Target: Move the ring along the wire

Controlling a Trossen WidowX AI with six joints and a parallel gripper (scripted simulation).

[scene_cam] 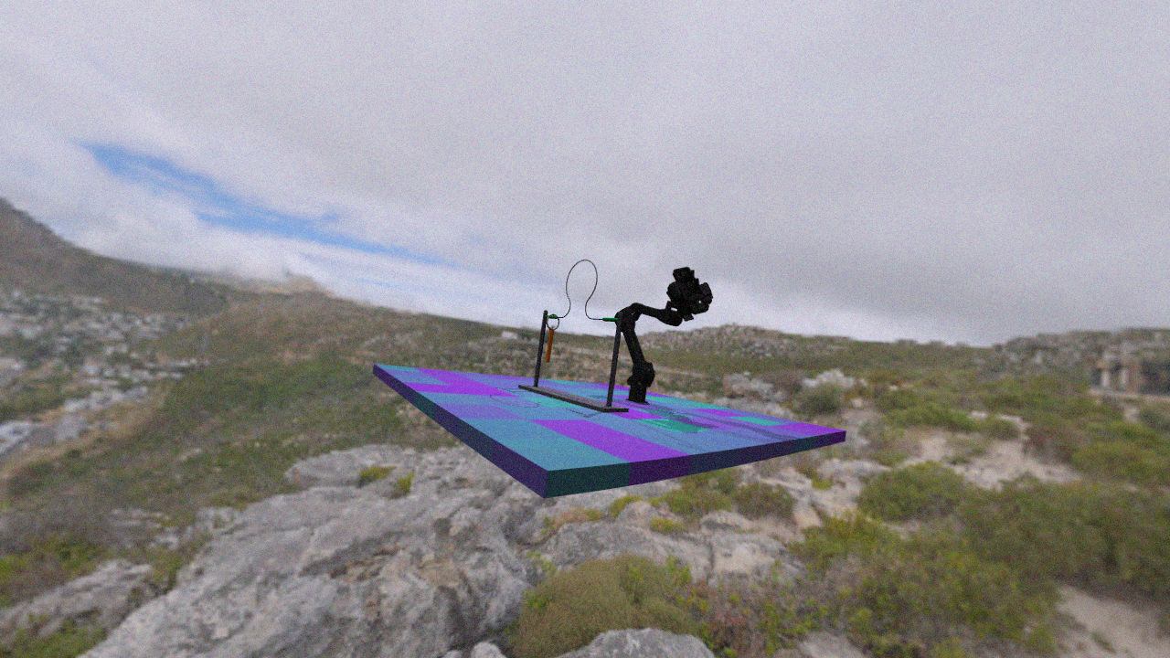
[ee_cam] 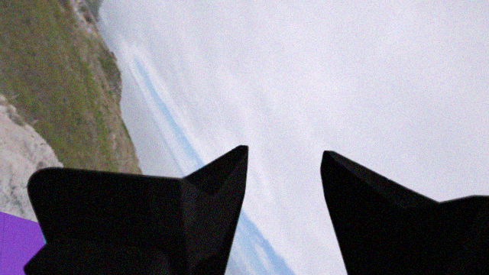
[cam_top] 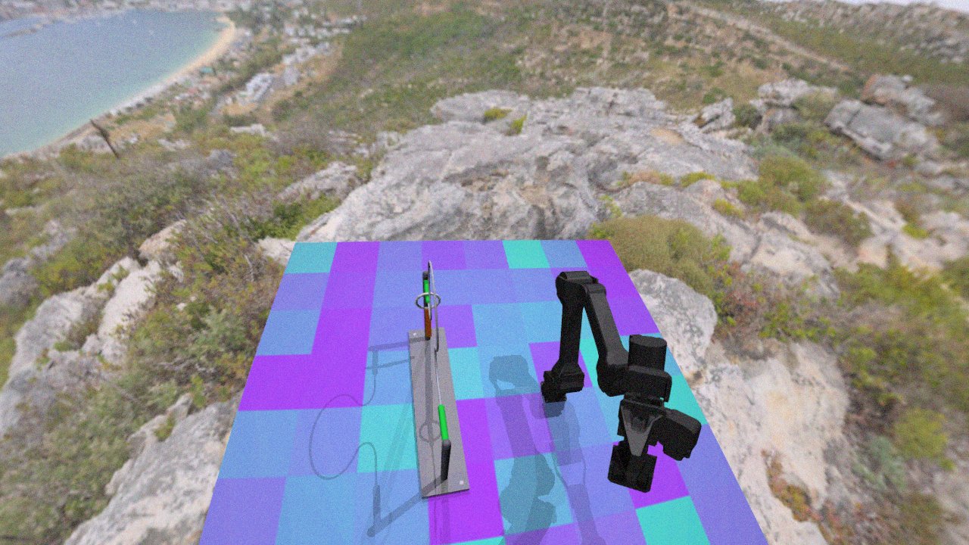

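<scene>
Hand apart, well off the handle

Fingers of the hand stand partly apart, nothing between them, raised at the end of the bent arm and facing sky. Across the desk, up and left in the top view, the orange handle hangs upright below its ring, beside the far post. Reaching it likely needs a turn back toward the stand.

We see a smooth, metallic-looking ring, a matt black arm and a matt bench.
</scene>
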